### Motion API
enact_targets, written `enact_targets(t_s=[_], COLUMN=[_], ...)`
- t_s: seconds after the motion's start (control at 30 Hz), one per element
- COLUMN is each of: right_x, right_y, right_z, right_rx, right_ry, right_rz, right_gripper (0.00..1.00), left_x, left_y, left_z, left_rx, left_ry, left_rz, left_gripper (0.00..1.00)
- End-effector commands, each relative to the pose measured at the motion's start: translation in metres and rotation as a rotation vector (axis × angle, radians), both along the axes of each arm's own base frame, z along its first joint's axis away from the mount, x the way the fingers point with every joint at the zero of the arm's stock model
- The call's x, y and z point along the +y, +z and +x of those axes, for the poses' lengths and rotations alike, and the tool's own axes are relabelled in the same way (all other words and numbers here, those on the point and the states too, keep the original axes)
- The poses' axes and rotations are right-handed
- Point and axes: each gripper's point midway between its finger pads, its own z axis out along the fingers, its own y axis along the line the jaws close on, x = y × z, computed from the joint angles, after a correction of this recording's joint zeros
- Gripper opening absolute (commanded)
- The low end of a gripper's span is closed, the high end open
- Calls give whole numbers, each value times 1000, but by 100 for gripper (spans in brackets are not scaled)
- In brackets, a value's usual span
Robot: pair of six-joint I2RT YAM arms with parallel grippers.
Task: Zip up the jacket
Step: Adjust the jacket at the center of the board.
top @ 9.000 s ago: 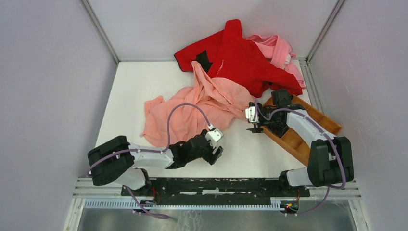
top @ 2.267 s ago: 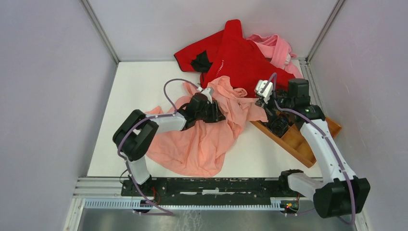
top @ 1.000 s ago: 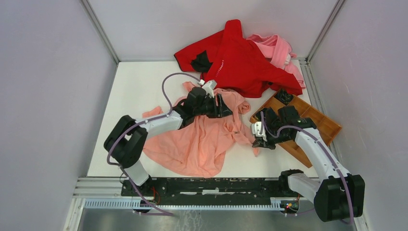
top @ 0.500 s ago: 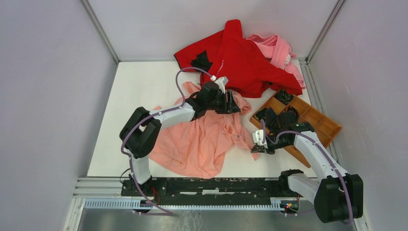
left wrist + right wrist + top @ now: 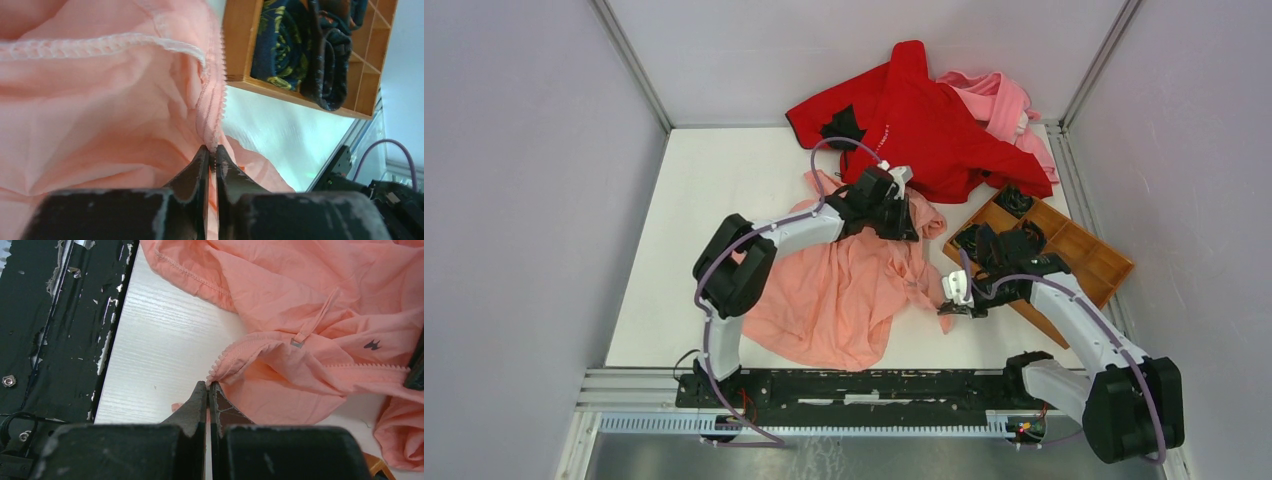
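On white table (image 5: pixel 714 190) we count three garments: one salmon-pink jacket (image 5: pixel 844 290) crumpled at centre, one red garment (image 5: pixel 924 120) and one paler pink garment (image 5: pixel 1004 100) heaped at far edge. One wooden compartment tray (image 5: pixel 1104 262) at right holds dark rolled cloths (image 5: pixel 999 245), number unclear. Two grippers, both on jacket. Left gripper (image 5: pixel 212 152): jaws narrow, pinching zipper tape (image 5: pixel 212 107) at jacket's far-right part, beside tray. Right gripper (image 5: pixel 208 386): jaws pressed together on toothed edge (image 5: pixel 226 360) at jacket's near-right corner. We see these two zipper sides apart, unjoined.
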Motion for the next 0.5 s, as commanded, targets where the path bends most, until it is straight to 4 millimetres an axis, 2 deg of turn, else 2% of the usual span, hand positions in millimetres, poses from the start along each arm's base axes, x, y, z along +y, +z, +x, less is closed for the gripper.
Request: enact_targets(t_s=[0.0,0.07,0.27,0.47], right_x=[13,17,35,78], right_y=[6,11,28,42], right_z=[1,3,2,0], right_rx=[-23,-33,-53,-49], right_ry=[49,73,156,217], right_rz=[2,-15,-16,23], right_gripper=[0,0,1,1], left_x=[-14,-8,23,33], left_y=[36,52,117,149], left_z=[5,13,37,36], left_rx=[-69,-92,-205,-206], left_ry=[-108,-103,-51,-104], left_rz=[-48,-63,-143,-232], left_gripper=[3,2,2,2])
